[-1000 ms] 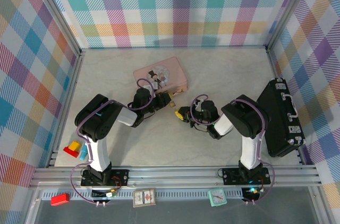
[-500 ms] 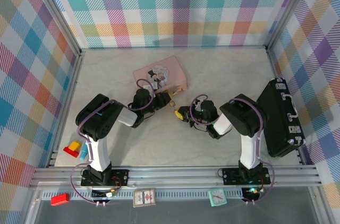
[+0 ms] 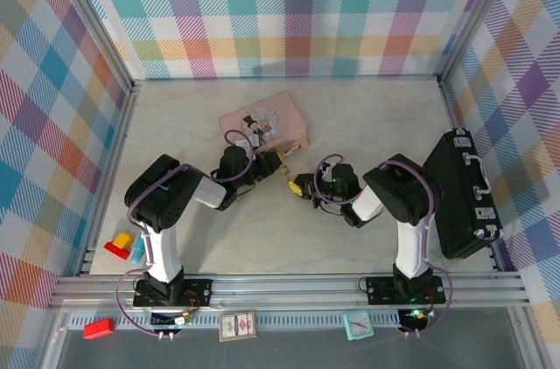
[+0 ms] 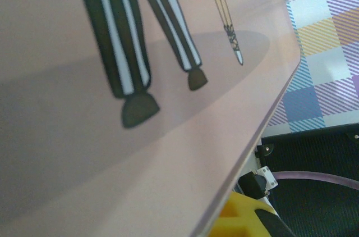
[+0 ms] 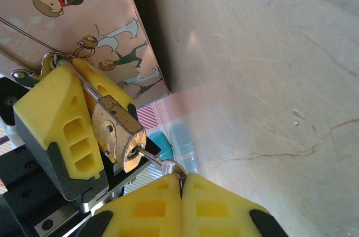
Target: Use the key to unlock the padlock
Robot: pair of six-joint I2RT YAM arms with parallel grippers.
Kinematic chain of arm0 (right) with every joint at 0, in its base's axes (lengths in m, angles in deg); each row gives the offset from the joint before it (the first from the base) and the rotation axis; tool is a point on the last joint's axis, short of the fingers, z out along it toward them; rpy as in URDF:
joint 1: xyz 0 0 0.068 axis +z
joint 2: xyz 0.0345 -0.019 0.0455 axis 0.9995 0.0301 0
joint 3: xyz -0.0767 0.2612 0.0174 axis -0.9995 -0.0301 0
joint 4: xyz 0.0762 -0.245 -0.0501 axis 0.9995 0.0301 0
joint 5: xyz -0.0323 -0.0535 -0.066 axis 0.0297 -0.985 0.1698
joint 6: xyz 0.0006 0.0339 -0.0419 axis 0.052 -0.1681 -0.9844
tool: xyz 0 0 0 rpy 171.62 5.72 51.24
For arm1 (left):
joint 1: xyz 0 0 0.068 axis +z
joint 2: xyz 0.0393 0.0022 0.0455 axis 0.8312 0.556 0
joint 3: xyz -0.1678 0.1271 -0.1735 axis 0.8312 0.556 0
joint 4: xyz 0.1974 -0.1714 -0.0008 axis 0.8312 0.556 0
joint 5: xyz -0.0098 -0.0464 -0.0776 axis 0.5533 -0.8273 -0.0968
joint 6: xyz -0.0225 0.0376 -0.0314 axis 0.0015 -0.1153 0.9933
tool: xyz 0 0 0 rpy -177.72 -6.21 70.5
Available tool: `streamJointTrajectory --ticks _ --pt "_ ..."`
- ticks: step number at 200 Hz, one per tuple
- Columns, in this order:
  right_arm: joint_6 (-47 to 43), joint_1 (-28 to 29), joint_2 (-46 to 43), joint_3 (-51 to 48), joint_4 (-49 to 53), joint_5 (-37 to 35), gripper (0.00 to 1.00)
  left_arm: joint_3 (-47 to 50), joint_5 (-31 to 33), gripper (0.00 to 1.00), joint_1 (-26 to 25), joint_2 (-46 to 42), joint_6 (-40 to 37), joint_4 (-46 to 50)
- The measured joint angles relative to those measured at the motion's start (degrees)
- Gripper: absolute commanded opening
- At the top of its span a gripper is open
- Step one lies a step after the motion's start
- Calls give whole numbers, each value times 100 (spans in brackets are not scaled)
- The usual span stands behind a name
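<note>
Padlock [image 5: 115, 129] is held mid-scene between the two arms, just on the near side of the pink tin [image 3: 267, 122]. Left jaws pinch it at the shackle end, one yellow finger on each side. Right jaws are pressed together on the key [image 5: 159, 162], whose tip sits in the keyhole on the lock's bottom face. The two sets of jaws face each other, close, with the lock between.

Around: the tin is right behind the left jaws, touching or almost, cannot tell which. Black case [image 3: 459, 194] at the right edge of the counter [image 5: 269, 51], well apart from the lock. Red, yellow and blue blocks [image 3: 122, 245] at the near left. On the near ledge by the arm bases: red piece [image 3: 99, 327], card [image 3: 237, 325], small teal clock [image 3: 357, 325].

Views: overhead gives the layout, but lock and key are too small to read there. Right wrist view gives the key-in-lock contact and both grips up close. Left wrist view sits hard against the tin lid, with cartoon striped legs [image 4: 129, 40] printed on it. The black case and a purple cable [image 4: 314, 176] lie past the lid's edge. A yellow finger corner [image 4: 241, 220] is at the bottom; cannot tell whose.
</note>
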Motion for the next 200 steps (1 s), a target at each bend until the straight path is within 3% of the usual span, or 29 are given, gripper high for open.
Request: streamJointTrajectory --ticks 200 --pt "-9 -20 -387 94 393 -39 0 -20 -37 10 0 0 57 22"
